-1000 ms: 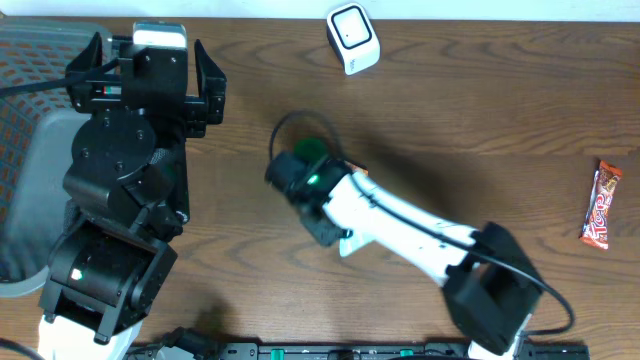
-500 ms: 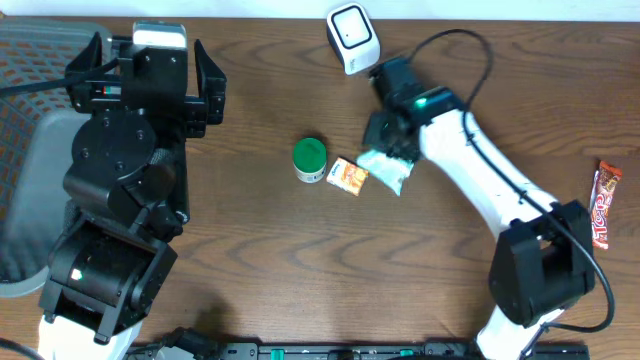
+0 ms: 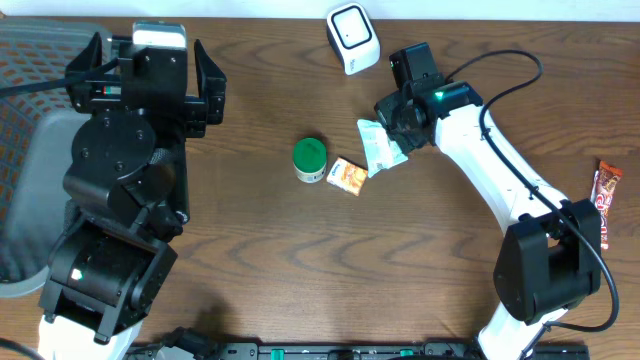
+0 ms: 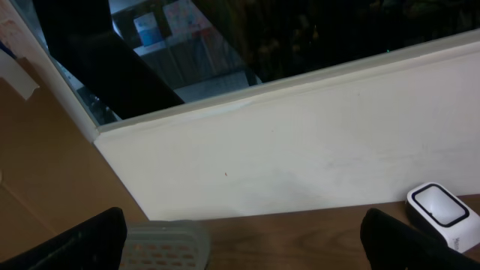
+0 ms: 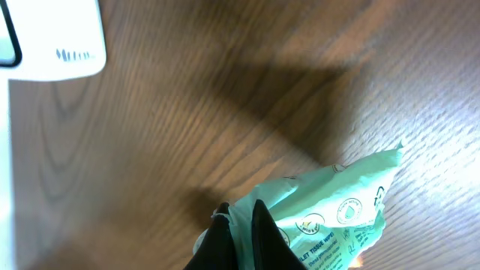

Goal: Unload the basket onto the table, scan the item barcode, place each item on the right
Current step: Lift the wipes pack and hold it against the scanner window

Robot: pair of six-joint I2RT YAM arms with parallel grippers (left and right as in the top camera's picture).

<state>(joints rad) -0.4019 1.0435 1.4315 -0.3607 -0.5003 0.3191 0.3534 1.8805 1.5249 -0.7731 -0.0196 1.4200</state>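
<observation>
A mint-green wipes packet point(image 3: 378, 147) hangs from my right gripper point(image 3: 397, 132), just right of the table's middle. In the right wrist view the gripper point(image 5: 241, 214) is shut on the packet's point(image 5: 337, 214) crimped edge, its dark fingers point(image 5: 262, 232) pinching the film. The white barcode scanner point(image 3: 352, 38) stands at the back edge, up and to the left of the packet, and shows at the top left corner point(image 5: 45, 37) of the right wrist view. My left gripper point(image 3: 147, 80) is raised at the far left, open and empty point(image 4: 244, 251).
A green-lidded jar point(image 3: 310, 159) and a small orange box point(image 3: 348, 176) sit mid-table, left of the packet. A candy bar point(image 3: 601, 204) lies at the right edge. A grey mesh basket point(image 3: 30, 150) stands at the far left, also seen in the left wrist view point(image 4: 165, 244).
My right arm swung from beside the green jar up toward the scanner, carrying the wipes packet. The packet now hangs further back and slightly further right. The left arm stayed still.
</observation>
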